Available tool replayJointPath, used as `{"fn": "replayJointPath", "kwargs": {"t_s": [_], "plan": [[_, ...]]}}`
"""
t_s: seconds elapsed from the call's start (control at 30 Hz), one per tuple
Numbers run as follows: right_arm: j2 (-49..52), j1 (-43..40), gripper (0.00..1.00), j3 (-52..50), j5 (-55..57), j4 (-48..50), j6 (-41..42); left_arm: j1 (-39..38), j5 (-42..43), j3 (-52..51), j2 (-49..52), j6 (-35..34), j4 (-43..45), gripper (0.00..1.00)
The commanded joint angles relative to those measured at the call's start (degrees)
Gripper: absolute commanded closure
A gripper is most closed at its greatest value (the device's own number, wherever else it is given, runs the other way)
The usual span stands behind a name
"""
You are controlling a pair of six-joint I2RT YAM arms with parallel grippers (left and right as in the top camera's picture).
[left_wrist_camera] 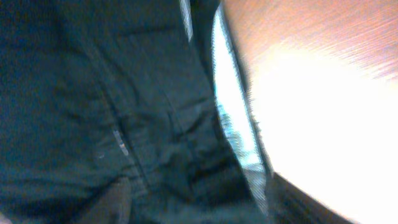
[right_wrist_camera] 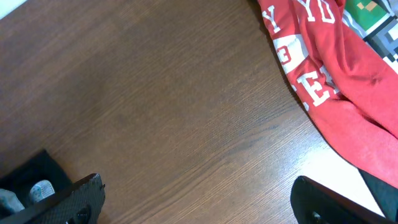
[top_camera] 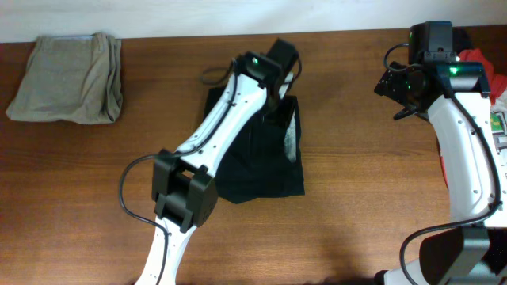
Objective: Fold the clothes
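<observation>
Left gripper (left_wrist_camera: 199, 193) moves over the black garment (top_camera: 261, 162) at the centre of the table (top_camera: 364, 206). Its fingers (left_wrist_camera: 115, 202) show in the bottom corners of the left wrist view, set apart, with dark cloth filling the gap between them. We read that as open, not clamped. The view is badly blurred, so we can't tell whether the tips touch the cloth.

We see the black garment lying roughly rectangular in the middle of the overhead frame. The left arm (top_camera: 214, 127) runs diagonally across it from lower left to its upper edge. A pale strip (top_camera: 292, 134) runs along its right edge. The same strip shows mid-frame in the left wrist view, with bright bare wood to the right of it.

Right gripper (right_wrist_camera: 198, 186) hangs over bare wood in the upper right of the overhead frame, well apart from the black garment. Jaws wide, nothing between them, only tabletop below.

A red garment (right_wrist_camera: 329, 87) with white lettering lies crumpled in the upper right of the right wrist view, near that gripper but not touching it. A green patterned item (right_wrist_camera: 373, 12) peeks out at the top right corner, beside the red.

A folded khaki garment (top_camera: 67, 79) sits in the upper left of the overhead frame, a flat stack, well apart from both arms.
</observation>
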Motion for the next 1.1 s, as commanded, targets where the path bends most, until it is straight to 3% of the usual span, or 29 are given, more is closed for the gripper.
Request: {"fn": "replayJointPath", "kwargs": {"t_s": [0.0,0.13,0.2,0.27,0.33,0.4,0.5,0.63,0.8,1.07], "plan": [[0.22,-0.02,0.01,0.35,1.49,0.0,0.5,0.35,0.33,11.23,-0.39,1.44,-4.33,0.19],[0.22,-0.02,0.01,0.35,1.49,0.0,0.5,1.18,0.33,13.2,-0.17,3.23,-7.41,0.21],[0.22,-0.02,0.01,0.35,1.49,0.0,0.5,1.18,0.0,11.13,0.46,4.09,-7.87,0.29],[0.22,-0.02,0.01,0.35,1.49,0.0,0.5,1.18,-0.57,7.96,0.98,4.0,-7.02,0.47],[0.22,-0.02,0.01,0.35,1.49,-0.02,0.5,1.18,-0.55,2.27,1.46,3.72,-4.79,0.72],[0.22,-0.02,0.01,0.35,1.49,0.0,0.5,1.18,-0.44,-1.97,1.46,3.08,-2.95,0.8],[0.22,-0.02,0.01,0.35,1.49,0.0,0.5,1.14,2.03,-9.9,1.46,3.1,1.55,0.81],[0.22,-0.02,0.01,0.35,1.49,0.0,0.5,1.01,9.77,-16.81,1.46,3.13,6.34,0.95],[0.22,-0.02,0.01,0.35,1.49,0.0,0.5,-1.55,14.99,-22.67,1.46,3.06,12.33,0.95],[0.22,-0.02,0.01,0.35,1.49,0.0,0.5,-7.06,14.95,-27.71,1.27,2.21,15.98,0.97]]}}
